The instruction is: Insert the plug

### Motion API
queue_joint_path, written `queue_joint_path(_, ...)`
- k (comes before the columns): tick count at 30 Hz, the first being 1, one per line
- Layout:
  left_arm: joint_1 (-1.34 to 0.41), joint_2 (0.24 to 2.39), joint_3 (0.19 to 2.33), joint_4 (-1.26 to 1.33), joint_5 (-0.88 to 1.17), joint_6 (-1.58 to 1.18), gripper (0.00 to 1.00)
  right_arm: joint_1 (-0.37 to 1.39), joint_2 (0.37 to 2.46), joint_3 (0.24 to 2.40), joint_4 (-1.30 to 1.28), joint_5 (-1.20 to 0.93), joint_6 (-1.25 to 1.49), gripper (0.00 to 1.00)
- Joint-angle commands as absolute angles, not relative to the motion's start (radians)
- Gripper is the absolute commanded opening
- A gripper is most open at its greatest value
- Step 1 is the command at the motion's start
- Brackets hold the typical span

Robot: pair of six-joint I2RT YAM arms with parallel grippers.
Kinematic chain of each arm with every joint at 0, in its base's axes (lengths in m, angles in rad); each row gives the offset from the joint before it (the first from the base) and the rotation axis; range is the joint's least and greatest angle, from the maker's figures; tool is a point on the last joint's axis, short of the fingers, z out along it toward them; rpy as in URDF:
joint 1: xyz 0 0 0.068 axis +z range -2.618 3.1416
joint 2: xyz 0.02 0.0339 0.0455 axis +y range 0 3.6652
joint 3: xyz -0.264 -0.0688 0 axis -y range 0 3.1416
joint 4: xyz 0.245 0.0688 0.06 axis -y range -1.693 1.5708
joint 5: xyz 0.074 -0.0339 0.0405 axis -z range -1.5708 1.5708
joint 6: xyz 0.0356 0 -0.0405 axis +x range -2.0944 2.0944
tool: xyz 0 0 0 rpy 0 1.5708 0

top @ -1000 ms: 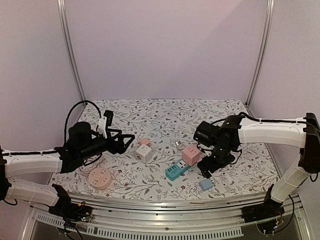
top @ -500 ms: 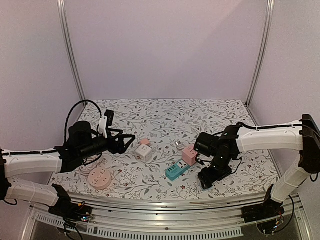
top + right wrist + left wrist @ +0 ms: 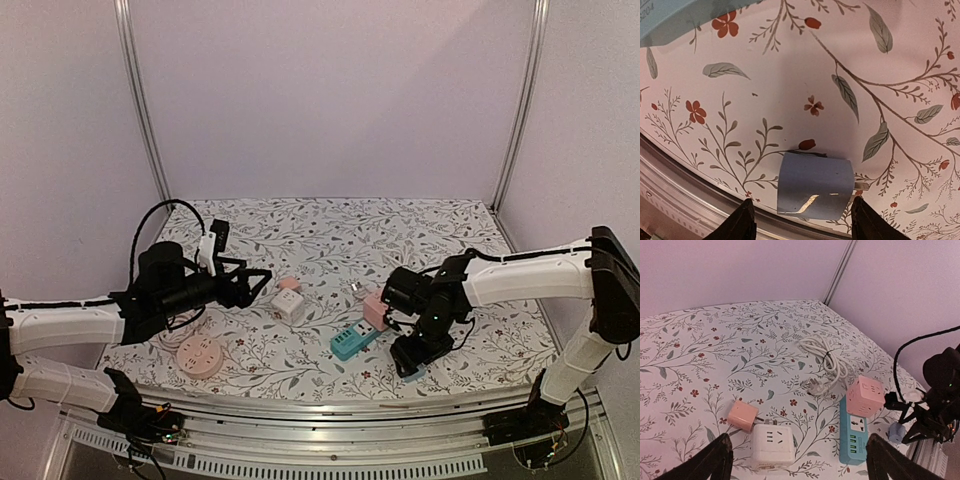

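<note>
My right hand (image 3: pixel 408 362) sits low at the near edge of the worktop (image 3: pixel 330 225). Its two dark fingers (image 3: pixel 746 222) stand either side of the plug (image 3: pixel 815 187), a small slate-blue block with rounded corners and a smooth, faintly glossy face. One finger is close against its side. By the other a strip of cloth shows, so the hand is half narrowed round the plug and not gripping it. The plug lies flat on the flower-printed cloth, just right of and nearer than the teal strip (image 3: pixel 352 342), a long flat bar with a matte pink cube (image 3: pixel 378 308) at its far end. My left hand (image 3: pixel 255 280) hangs wide and empty on the left, near a white cube (image 3: pixel 288 306).
</note>
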State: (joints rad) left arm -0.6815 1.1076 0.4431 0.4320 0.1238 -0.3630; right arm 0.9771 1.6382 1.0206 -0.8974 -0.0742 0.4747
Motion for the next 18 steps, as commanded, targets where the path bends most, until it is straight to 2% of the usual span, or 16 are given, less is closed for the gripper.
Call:
queue_joint_path(1,-0.692,1.116,0.467,0.407,0.123,-0.35,0.92,0.984,1.67,1.003,-0.863,-0.068,0.499,0.61)
queue_joint_path(11,-0.696,1.12,0.471,0.402,0.115,-0.342,0.92,0.987,1.676,1.003,-0.884,-0.048,0.497,0.5)
queue_joint_path(15,-0.699,1.118,0.471,0.398,0.113,-0.339,0.92,0.989,1.678,1.0,-0.885,-0.047,0.495,0.4)
queue_joint_path(18,-0.702,1.117,0.472,0.394,0.108,-0.334,0.92,0.988,1.677,0.999,-0.889,-0.045,0.489,0.37)
